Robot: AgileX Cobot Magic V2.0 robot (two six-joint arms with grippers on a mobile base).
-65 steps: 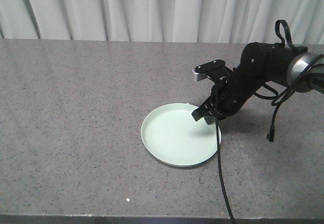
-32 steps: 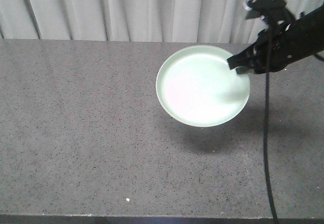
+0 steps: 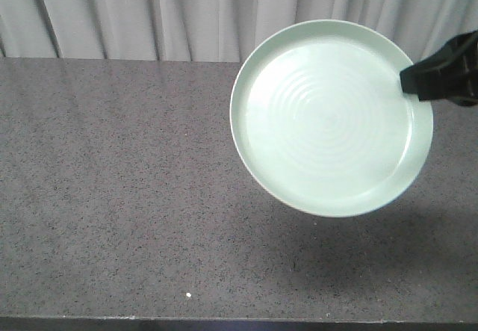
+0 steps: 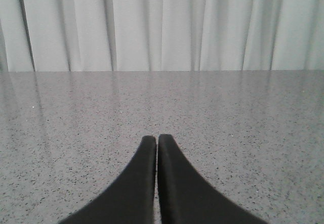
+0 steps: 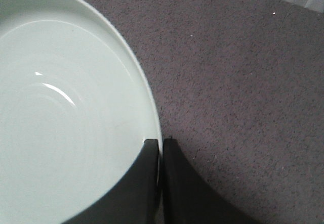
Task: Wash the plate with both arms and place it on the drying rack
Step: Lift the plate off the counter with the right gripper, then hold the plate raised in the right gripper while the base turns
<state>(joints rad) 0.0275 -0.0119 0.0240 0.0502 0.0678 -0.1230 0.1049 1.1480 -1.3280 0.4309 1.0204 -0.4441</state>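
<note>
The right gripper (image 5: 161,145) is seen pinched on the rim of the plate (image 5: 66,107). One black finger is laid inside the raised edge and the other outside it, with only the thin rim between them. From that grip the pale green plate is spread out to the left in the wrist view, its ringed face turned up toward the lens.

In the front view the plate (image 3: 328,118) is held in the air above the grey speckled countertop (image 3: 112,196). It is tilted so that its whole face is shown, and a soft shadow is thrown on the stone beneath. It is gripped at its right-hand edge as pictured, and the rest of the arm is cut off by the frame.

The left gripper (image 4: 157,142) is shown with its two fingers pressed together on nothing, pointed low across the countertop toward a white curtain (image 4: 152,27). No plate is caught in that view, so how far the left arm stands from it cannot be told.

Being round, the plate offers no long axis. The free rim opposite the grip is judged to be the part open to a second arm. The drying rack is not seen in any view.
</note>
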